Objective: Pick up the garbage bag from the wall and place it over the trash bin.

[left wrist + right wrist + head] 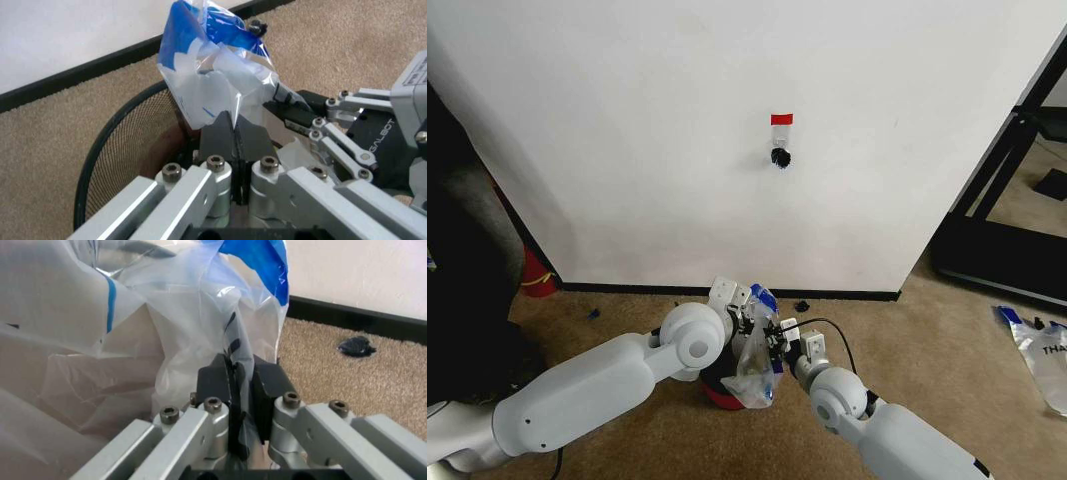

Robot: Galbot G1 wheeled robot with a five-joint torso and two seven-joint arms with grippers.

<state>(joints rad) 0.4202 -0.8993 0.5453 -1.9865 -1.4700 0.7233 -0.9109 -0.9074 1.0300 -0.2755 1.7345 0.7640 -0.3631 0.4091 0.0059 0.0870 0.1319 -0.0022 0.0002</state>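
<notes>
Jaws of left gripper (235, 142) & right gripper (241, 385) both clamped on garbage bag (755, 362), holding it above trash bin (127, 150), prob. to spread the mouth over its rim.

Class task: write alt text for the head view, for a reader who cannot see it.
Two white robot arms meet low over a trash bin on the carpet, the left pincer and right pincer each shut on a clear garbage bag with blue handles. Behind, the white wall carries red tape above a black hook.
</notes>
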